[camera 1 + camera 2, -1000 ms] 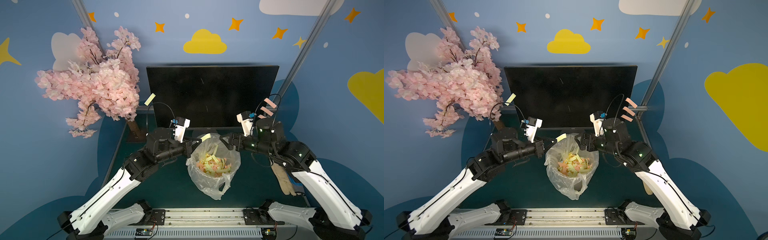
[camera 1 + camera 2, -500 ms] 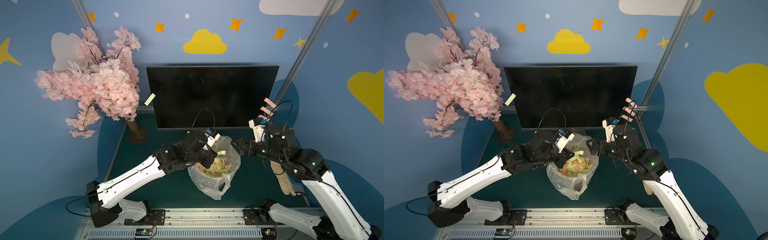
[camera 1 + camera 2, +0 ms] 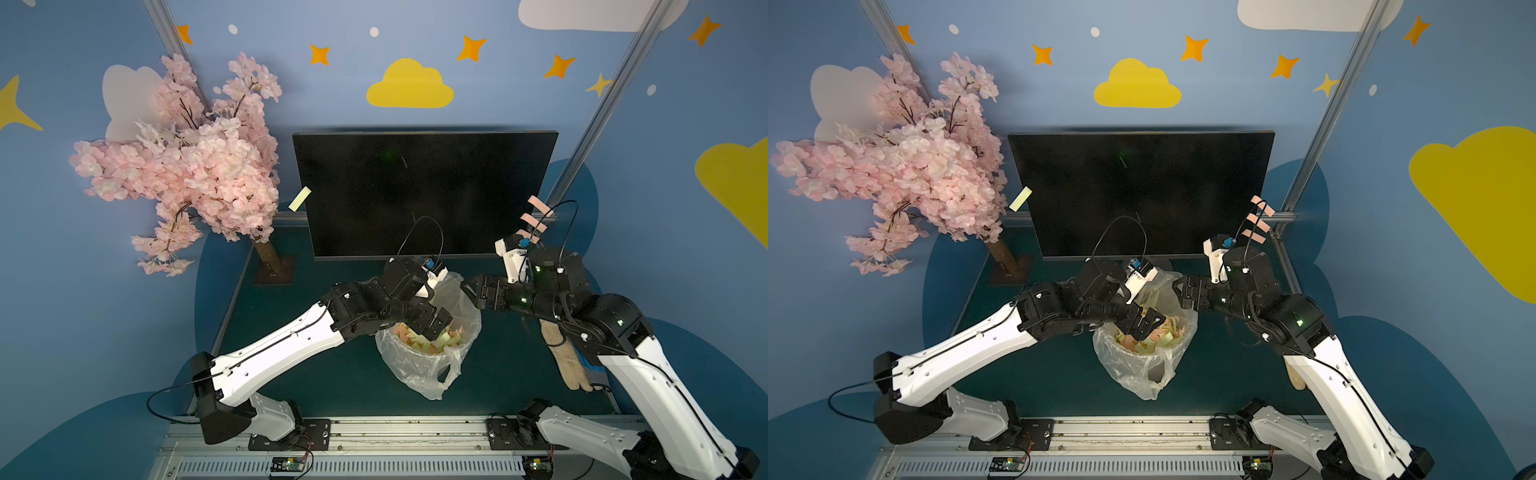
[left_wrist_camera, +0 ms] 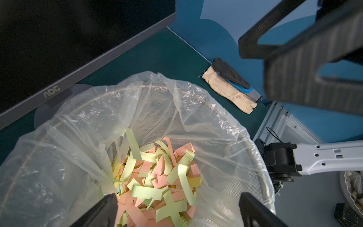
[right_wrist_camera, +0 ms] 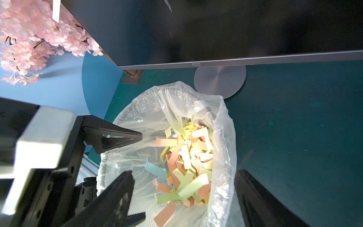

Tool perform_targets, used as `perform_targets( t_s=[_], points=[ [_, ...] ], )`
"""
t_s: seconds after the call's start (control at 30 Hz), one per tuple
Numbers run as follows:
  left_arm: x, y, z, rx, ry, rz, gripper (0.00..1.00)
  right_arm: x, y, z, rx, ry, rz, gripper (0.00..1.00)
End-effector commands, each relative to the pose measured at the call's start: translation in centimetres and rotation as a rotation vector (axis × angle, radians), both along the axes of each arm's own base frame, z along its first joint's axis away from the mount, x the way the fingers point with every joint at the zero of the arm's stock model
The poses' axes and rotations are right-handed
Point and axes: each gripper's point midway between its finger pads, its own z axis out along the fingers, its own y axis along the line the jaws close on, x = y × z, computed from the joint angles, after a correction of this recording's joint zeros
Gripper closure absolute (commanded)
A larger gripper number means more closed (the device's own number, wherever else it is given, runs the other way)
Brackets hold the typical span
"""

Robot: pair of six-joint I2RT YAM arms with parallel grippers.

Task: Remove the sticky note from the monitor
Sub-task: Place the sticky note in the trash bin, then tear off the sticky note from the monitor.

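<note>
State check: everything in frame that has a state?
monitor: dark, upright
yellow sticky note: stuck on monitor's side edge
pink sticky notes: at opposite edge
bin: open, partly filled with strips
left hand: open, empty, over bin
right hand: open, empty, near bin

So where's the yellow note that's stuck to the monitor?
In both top views the yellow note juts from the monitor's left edge, about halfway up, next to the pink blossom tree.
</note>
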Motion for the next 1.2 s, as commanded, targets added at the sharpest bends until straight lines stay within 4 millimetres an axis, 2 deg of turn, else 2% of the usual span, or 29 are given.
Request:
perform_targets(
  t_s=[0.0, 0.1, 0.2, 0.37, 0.53, 0.8, 0.97, 1.17],
  points=[
    [0.2, 0.0, 0.7, 0.002, -0.021, 0.003, 0.0, 0.0, 0.0, -0.4, -0.013, 0.009, 0.01, 0.15],
    [0.5, 0.5, 0.9, 0.005, -0.018, 0.032, 0.0, 0.0, 0.0, -0.4, -0.012, 0.01, 0.009, 0.15],
    [1.0, 1.4, 1.9, -0.03, -0.027, 0.071, 0.0, 0.0, 0.0, -0.4, -0.008, 0.014, 0.009, 0.15],
    [2.5, 4.9, 4.0, -0.132, -0.039, 0.188, 0.0, 0.1, 0.3, -0.3, 0.006, 0.017, 0.018, 0.15],
    [3.9, 11.0, 5.3, -0.249, -0.062, 0.364, 0.0, 0.2, 0.7, 0.2, 0.029, 0.008, 0.026, 0.15],
    [5.4, 21.1, 4.9, -0.439, -0.07, 0.642, 0.0, 0.8, 2.8, 1.9, 0.105, -0.004, 0.085, 0.15],
    [6.5, 25.4, 4.4, -0.565, -0.04, 0.746, 0.0, 1.2, 4.7, 3.1, 0.156, -0.005, 0.128, 0.15],
    [8.2, 29.2, 4.2, -0.745, -0.02, 0.806, 0.0, 1.3, 7.8, 4.8, 0.178, -0.037, 0.195, 0.15]
  ],
)
